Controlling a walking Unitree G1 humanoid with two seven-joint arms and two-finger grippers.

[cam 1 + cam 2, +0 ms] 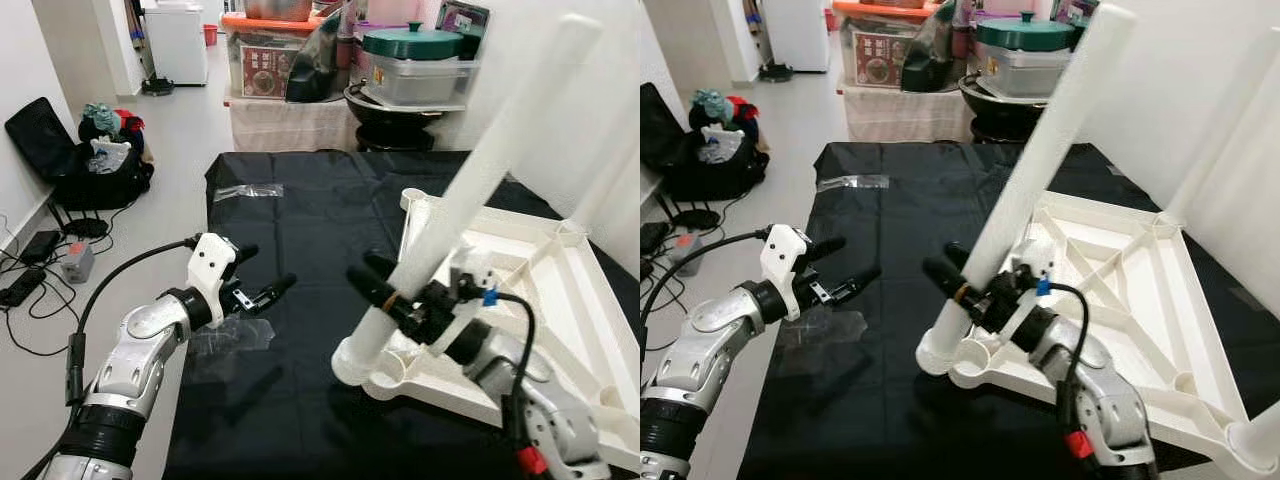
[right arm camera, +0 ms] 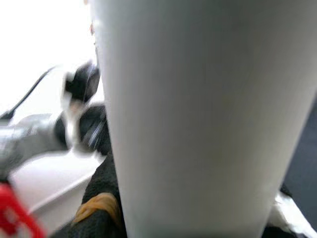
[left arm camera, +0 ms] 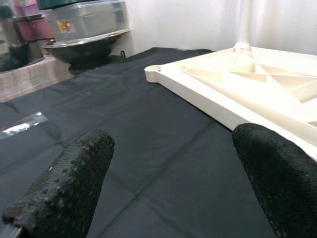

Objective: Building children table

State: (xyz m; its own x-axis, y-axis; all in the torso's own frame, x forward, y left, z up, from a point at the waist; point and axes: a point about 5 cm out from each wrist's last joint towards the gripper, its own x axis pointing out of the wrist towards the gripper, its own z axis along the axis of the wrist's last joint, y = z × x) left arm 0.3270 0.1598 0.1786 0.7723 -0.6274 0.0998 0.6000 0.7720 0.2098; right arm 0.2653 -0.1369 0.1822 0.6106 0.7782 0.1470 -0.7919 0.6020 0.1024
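Note:
A white children's table top (image 1: 540, 250) lies upside down on a black cloth (image 1: 300, 230). A long white leg (image 1: 490, 150) is held tilted, its lower end just left of the near-left corner socket (image 1: 355, 365). My right gripper (image 1: 368, 272) is shut on the leg low down. The leg (image 2: 198, 99) looms close in the right wrist view. My left gripper (image 1: 268, 266) hovers open over the cloth to the left of the leg, nothing between its fingers (image 3: 69, 178). A second leg (image 1: 1225, 130) rises from the far-right corner.
Clear plastic bags (image 1: 247, 190) (image 1: 232, 335) lie on the cloth. Storage boxes and a covered pot (image 1: 410, 55) stand behind the cloth. A black bag (image 1: 90, 160) and cables (image 1: 40, 270) sit on the floor at left.

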